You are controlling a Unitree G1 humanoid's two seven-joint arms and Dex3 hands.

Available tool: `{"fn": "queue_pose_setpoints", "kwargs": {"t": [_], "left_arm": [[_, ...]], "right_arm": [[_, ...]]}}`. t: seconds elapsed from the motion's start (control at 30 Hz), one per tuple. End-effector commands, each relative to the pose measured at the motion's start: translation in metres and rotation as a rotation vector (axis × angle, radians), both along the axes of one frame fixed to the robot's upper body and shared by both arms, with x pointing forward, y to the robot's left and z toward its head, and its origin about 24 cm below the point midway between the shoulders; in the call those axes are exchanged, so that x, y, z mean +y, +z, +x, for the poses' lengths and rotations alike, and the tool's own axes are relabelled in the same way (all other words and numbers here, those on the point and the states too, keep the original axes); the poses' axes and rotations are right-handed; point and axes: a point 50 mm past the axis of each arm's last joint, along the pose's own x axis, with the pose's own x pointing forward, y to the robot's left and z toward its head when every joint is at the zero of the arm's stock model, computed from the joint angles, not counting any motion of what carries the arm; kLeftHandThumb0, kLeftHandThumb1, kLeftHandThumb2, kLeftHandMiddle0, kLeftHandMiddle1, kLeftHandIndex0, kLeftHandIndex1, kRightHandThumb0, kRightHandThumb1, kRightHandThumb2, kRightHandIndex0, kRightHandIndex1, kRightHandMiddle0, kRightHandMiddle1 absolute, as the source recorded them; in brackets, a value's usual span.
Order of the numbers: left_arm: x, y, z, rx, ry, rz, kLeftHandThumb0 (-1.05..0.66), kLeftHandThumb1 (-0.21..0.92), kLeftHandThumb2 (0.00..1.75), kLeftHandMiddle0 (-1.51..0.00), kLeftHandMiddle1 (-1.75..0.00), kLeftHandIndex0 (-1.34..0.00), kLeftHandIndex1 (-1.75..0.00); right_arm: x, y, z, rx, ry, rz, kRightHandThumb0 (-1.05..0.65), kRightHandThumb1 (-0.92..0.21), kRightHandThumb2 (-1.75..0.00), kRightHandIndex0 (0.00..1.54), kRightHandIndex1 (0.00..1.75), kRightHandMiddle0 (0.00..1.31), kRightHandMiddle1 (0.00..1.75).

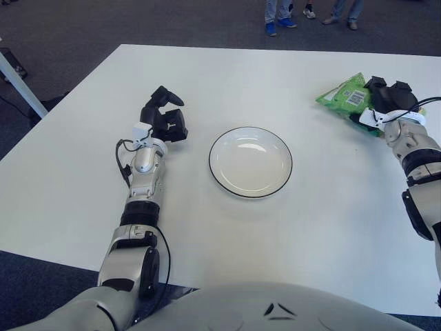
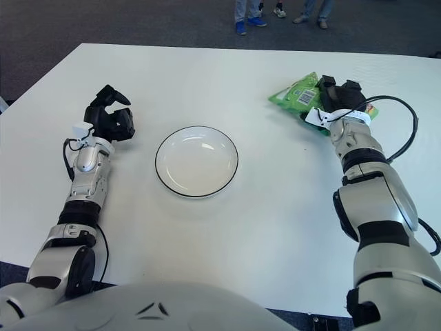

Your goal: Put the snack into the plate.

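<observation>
Now, white surface over dark carpet, people's feet at top; plate centre frame, nothing in it; right hand, upper right, fingers closing on the green snack; left hand, left of the plate, fingers loosely apart

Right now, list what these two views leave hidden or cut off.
- Snack bag: its near end is covered by the right hand in both views; how the fingers close on it is not visible.
- People's feet beyond the table: everything above the shins is cut off by the top edge.
- Left hand, left of the plate: table contact is unclear.
</observation>
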Motion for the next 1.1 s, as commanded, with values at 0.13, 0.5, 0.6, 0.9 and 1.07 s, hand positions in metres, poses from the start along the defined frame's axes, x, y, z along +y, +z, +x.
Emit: {"fn": "queue_pose_setpoints", "kwargs": {"t": [0.13, 0.5, 0.6, 0.9, 1.07], "left_arm": [[0.0018, -0.0423, -0.0204, 0.148, 0.016, -0.024, -0.47, 0.34, 1.29, -1.33, -1.75, -0.59, -1.75], [0.002, -0.0421, -0.0205, 0.141, 0.021, -0.036, -0.47, 0.35, 1.28, -1.33, -1.75, -0.59, -1.75], [0.0021, -0.0422, -0.0206, 0.14, 0.02, -0.039, -0.47, 0.34, 1.29, -1.32, -1.75, -0.59, -1.75], [0.0025, -0.0422, -0.0205, 0.132, 0.009, -0.03, -0.47, 0.34, 1.29, -1.32, -1.75, -0.6, -1.75], [0.0027, -0.0424, -0.0202, 0.135, 0.015, -0.034, -0.47, 0.34, 1.29, -1.32, -1.75, -0.6, -1.75]], "right_arm": [[0.0004, -0.017, -0.0053, 0.015, -0.033, 0.063, 0.0, 0.02, -1.58, 0.86, 1.4, 0.8, 1.75], [0.0045, -0.0142, -0.0027, -0.02, -0.038, 0.12, 0.0, 0.0, -1.56, 0.92, 1.41, 0.69, 1.75], [0.0047, -0.0138, -0.0023, -0.024, -0.044, 0.137, 0.0, 0.0, -1.58, 0.91, 1.46, 0.68, 1.75], [0.004, -0.0111, 0.0005, -0.013, -0.083, 0.265, 0.0, -0.03, -1.57, 0.9, 1.5, 0.62, 1.75], [0.0031, -0.0086, 0.0017, -0.02, -0.1, 0.333, 0.0, -0.05, -1.55, 0.88, 1.53, 0.6, 1.75]]}}
